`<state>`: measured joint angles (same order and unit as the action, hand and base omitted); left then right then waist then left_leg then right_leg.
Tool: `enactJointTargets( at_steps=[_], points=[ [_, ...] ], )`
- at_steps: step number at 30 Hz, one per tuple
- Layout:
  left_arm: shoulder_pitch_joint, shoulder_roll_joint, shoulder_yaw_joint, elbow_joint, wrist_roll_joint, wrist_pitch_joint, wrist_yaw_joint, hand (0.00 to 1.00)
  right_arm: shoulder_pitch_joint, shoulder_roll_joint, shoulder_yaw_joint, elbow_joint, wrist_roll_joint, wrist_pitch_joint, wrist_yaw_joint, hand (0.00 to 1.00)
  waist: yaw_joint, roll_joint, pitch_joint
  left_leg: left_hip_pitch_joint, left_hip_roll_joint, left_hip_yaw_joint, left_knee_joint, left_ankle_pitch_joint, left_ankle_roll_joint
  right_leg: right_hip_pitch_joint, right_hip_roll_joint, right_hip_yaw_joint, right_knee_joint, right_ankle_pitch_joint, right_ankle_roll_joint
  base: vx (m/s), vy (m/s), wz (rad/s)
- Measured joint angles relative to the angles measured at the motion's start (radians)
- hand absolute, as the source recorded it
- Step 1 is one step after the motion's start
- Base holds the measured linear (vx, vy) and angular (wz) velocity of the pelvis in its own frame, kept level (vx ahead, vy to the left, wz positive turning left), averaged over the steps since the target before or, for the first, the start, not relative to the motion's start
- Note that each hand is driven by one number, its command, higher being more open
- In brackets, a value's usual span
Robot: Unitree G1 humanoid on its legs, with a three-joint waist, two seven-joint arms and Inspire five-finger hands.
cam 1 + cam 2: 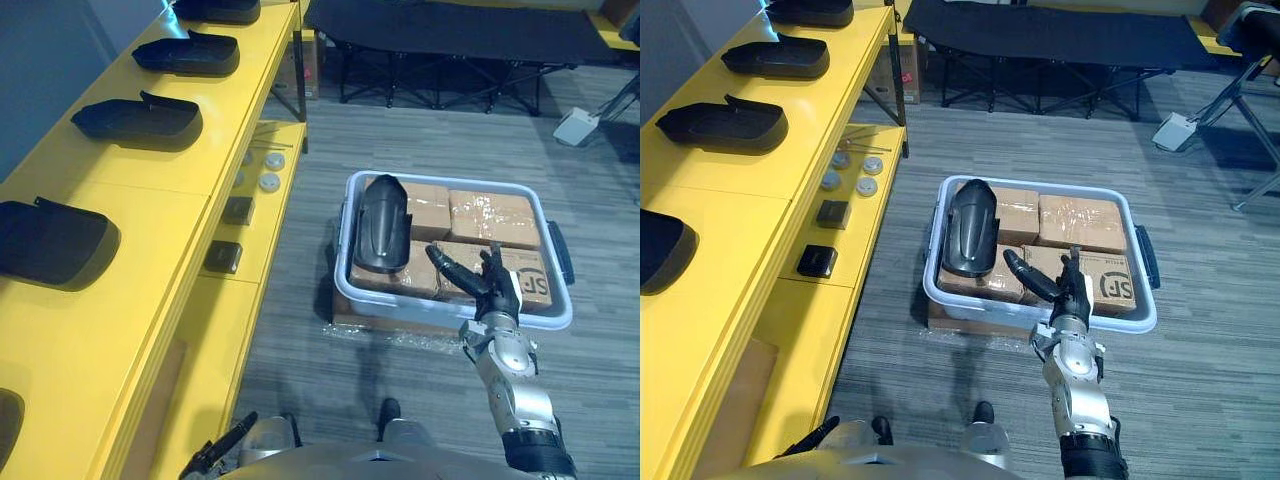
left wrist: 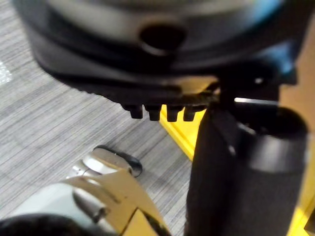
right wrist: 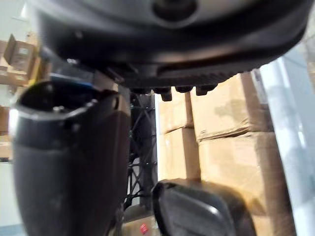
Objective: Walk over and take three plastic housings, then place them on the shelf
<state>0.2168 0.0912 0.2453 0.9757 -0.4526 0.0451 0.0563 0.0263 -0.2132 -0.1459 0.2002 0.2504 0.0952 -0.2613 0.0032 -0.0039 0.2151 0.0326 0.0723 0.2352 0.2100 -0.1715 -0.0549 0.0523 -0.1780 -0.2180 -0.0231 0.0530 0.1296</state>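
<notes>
Left hand hung relaxed, empty | right hand splayed open, empty, over bin | plastic housing at its 10 o'clock: looked light, stiff, slick; grip across narrow sides.

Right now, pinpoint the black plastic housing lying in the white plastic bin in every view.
Left eye view: black plastic housing in the white bin's left half.
Right eye view: housing, same spot.
Right wrist view: housing close up, before the brown cardboard boxes.
Shared landmark: those boxes.
</notes>
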Motion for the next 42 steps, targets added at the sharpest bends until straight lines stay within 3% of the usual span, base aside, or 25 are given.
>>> enactJointTargets(
  at_steps=[3,7,16,24,27,31,42],
  points=[
    [-0.012,0.009,-0.018,-0.067,0.078,-0.012,-0.016,1.00,-0.087,-0.035,-0.053,0.116,-0.001,0.025,-0.059,1.00,0.009,-0.014,0.021,-0.060,-0.002,-0.044,0.036,-0.004,0.004,-0.014,0.002,-0.030,-0.032,0.022,-0.003,-0.09,-0.024,0.15],
    [-0.024,0.017,-0.043,-0.163,0.106,-0.023,-0.017,1.00,-0.276,-0.108,-0.120,0.250,-0.001,0.057,-0.165,1.00,0.052,-0.030,0.105,-0.151,-0.001,-0.083,0.094,-0.006,0.009,-0.053,0.006,-0.056,-0.055,0.057,-0.007,-0.14,-0.014,0.19],
    [-0.029,0.017,-0.030,-0.211,0.105,-0.028,-0.023,1.00,-0.530,-0.240,-0.120,0.426,0.010,0.116,-0.184,1.00,0.111,-0.038,0.180,-0.235,-0.013,-0.142,0.157,-0.011,0.025,-0.070,0.001,-0.107,-0.055,0.074,-0.004,-0.06,0.007,0.20],
    [-0.051,0.019,-0.022,-0.219,0.101,-0.051,-0.062,1.00,-0.661,-0.371,-0.115,0.543,0.005,0.119,-0.156,1.00,0.131,-0.016,0.266,-0.270,-0.027,-0.168,0.198,-0.017,0.035,-0.076,-0.014,-0.136,-0.029,0.074,-0.002,-0.04,0.031,0.10],
    [-0.051,0.027,-0.033,-0.214,0.101,-0.064,-0.077,1.00,-0.715,-0.393,-0.084,0.603,-0.001,0.142,-0.130,1.00,0.133,-0.014,0.269,-0.297,-0.028,-0.180,0.217,-0.018,0.038,-0.098,-0.014,-0.146,-0.021,0.075,-0.001,-0.06,0.026,0.08],
    [-0.055,0.027,-0.081,-0.212,0.097,-0.069,-0.082,1.00,-0.791,-0.449,-0.026,0.687,-0.002,0.162,-0.096,1.00,0.159,0.014,0.287,-0.309,-0.030,-0.191,0.232,-0.020,0.041,-0.108,-0.018,-0.157,-0.005,0.074,-0.001,-0.07,0.023,0.04],
    [-0.055,0.025,-0.155,-0.149,0.028,-0.067,-0.076,1.00,-0.942,-0.512,0.044,0.790,-0.010,0.219,-0.070,1.00,0.186,0.050,0.297,-0.391,-0.037,-0.205,0.265,-0.014,0.052,-0.178,-0.030,-0.170,0.029,0.073,-0.002,-0.05,0.028,0.03]
  ],
)
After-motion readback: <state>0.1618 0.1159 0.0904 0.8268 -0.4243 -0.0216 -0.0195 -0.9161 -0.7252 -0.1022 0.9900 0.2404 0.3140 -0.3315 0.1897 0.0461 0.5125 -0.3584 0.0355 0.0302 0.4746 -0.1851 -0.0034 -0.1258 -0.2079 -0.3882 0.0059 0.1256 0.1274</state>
